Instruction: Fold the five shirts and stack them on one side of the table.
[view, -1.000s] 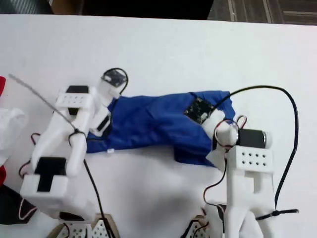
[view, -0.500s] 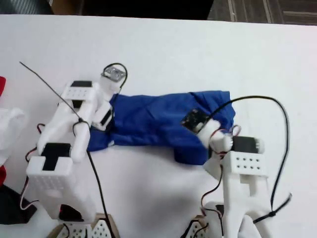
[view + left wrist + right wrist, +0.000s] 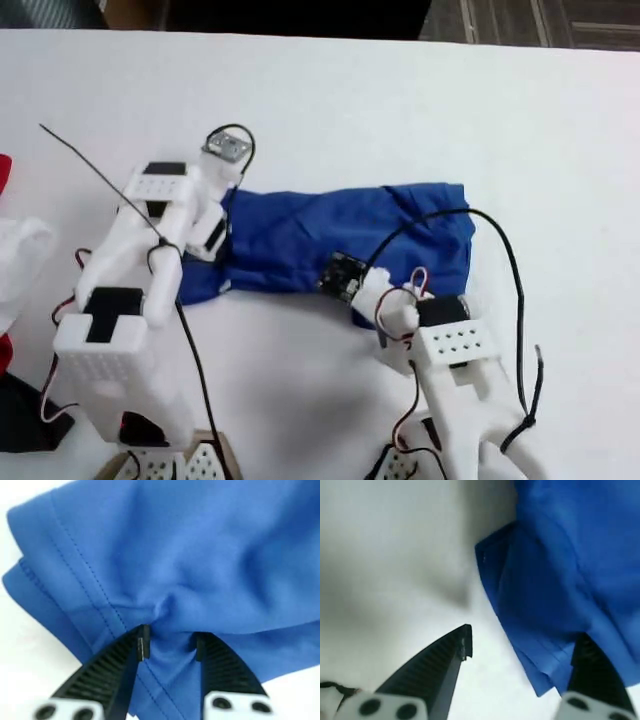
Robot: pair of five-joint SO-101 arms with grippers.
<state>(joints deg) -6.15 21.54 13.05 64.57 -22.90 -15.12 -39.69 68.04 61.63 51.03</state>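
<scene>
A blue shirt (image 3: 320, 235) lies folded into a long band across the middle of the white table (image 3: 400, 110). My left gripper (image 3: 224, 240) sits on the band's left end. In the left wrist view it (image 3: 171, 646) is shut on a bunched fold of the blue shirt (image 3: 200, 555), with cloth puckered between the black fingers (image 3: 141, 644). My right gripper (image 3: 360, 303) hangs at the middle of the shirt's near edge. In its own view it (image 3: 525, 647) is open wide; one finger stands over a corner of the blue shirt (image 3: 560, 575), the other over bare table.
At the table's left edge lie other garments: a white one (image 3: 20, 258), a red one (image 3: 4, 170) and a black one (image 3: 20, 415). Black cables (image 3: 500, 260) loop from the arms over the table. The table's far edge (image 3: 320, 32) borders a dark floor.
My right arm has swung left along the shirt's near edge, from its right end to its middle. The left arm shifted slightly away a second ago, then held still with the cloth.
</scene>
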